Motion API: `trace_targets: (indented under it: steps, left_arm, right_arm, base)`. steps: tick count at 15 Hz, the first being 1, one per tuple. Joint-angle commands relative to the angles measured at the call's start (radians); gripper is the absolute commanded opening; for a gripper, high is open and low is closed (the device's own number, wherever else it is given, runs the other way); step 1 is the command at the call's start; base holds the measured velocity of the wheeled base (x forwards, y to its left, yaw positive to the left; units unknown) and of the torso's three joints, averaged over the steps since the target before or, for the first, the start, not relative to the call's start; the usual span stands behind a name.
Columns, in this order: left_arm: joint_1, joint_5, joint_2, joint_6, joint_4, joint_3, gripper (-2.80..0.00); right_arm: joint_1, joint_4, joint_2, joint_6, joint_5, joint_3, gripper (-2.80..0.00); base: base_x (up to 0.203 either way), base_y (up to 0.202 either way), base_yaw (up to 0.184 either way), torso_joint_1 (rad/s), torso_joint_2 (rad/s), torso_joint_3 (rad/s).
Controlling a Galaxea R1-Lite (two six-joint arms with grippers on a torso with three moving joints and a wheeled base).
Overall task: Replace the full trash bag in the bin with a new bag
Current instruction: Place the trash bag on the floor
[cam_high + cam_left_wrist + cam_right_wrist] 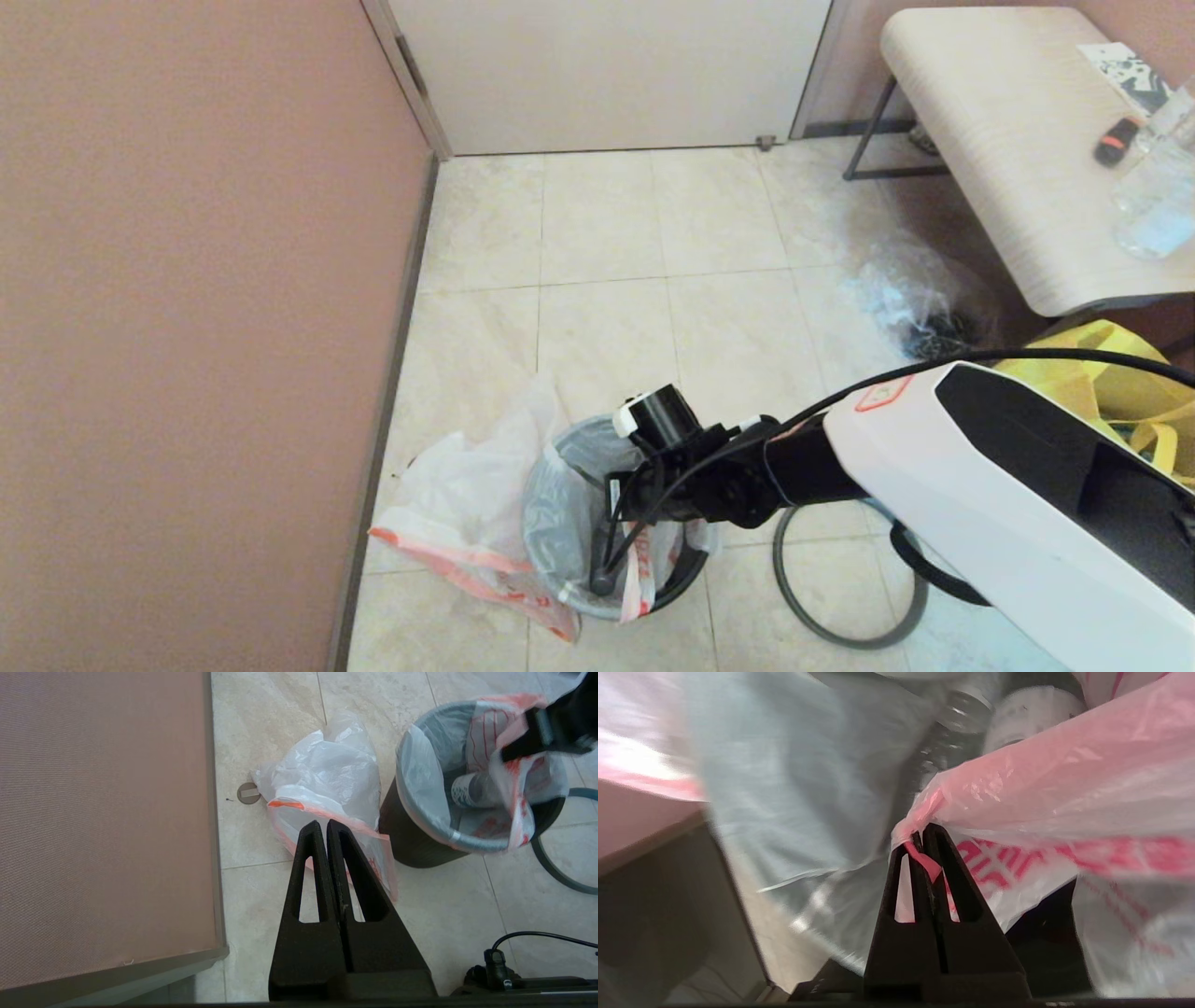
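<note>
The dark bin (693, 567) (416, 842) stands on the tiled floor, lined with a thin white bag with red print (553, 509) (423, 781) (1064, 779). Bottles (469, 788) (1029, 711) lie inside that bag. My right gripper (602, 581) (923, 834) reaches down into the bin and is shut on a pink-red strip of the bag's edge. The bin's grey hoop (845, 639) (556, 868) lies loose on the floor beside it. A second white bag with an orange rim (457, 504) (327, 774) lies crumpled between the bin and the wall. My left gripper (322, 825) hangs shut and empty above that bag.
A brown wall panel (187, 327) runs close on the left. A pale table (1008, 140) with bottles stands at the back right, with crumpled clear plastic (920, 299) and a yellow tote (1120, 373) beneath it. A closed door (607, 75) lies ahead.
</note>
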Motion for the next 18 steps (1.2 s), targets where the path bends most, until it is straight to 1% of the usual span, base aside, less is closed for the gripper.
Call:
trace_targets:
  steps: [1, 3, 5, 6, 8, 18]
  left_arm:
    - [0.000, 0.000, 0.000, 0.000, 0.000, 0.000, -2.80]
    - [0.000, 0.000, 0.001, 0.000, 0.000, 0.000, -2.80]
    - [0.000, 0.000, 0.000, 0.000, 0.001, 0.000, -2.80]
    - [0.000, 0.000, 0.000, 0.000, 0.001, 0.000, -2.80]
    - [0.000, 0.000, 0.000, 0.000, 0.000, 0.000, -2.80]
    - [0.000, 0.000, 0.001, 0.000, 0.000, 0.000, -2.80]
  right_arm:
    - [0.009, -0.003, -0.072, 0.007, 0.001, 0.030, -2.80]
    - [0.013, -0.013, -0.153, 0.025, 0.005, 0.101, -2.80]
    - [0.010, -0.033, -0.238, 0.033, 0.011, 0.203, -2.80]
    - [0.009, -0.053, -0.265, 0.034, 0.018, 0.251, -2.80]
    - [-0.005, -0.089, -0.278, 0.034, 0.024, 0.299, -2.80]
    - [-0.070, -0.093, -0.196, 0.022, 0.014, 0.313, -2.80]
  base:
    - [0.000, 0.000, 0.000, 0.000, 0.00, 0.000]
    - [0.000, 0.000, 0.000, 0.000, 0.00, 0.000]
    - [0.000, 0.000, 0.000, 0.000, 0.00, 0.000]
    - [0.000, 0.000, 0.000, 0.000, 0.00, 0.000]
    - [0.000, 0.000, 0.000, 0.000, 0.00, 0.000]
    - [0.000, 0.000, 0.000, 0.000, 0.00, 0.000]
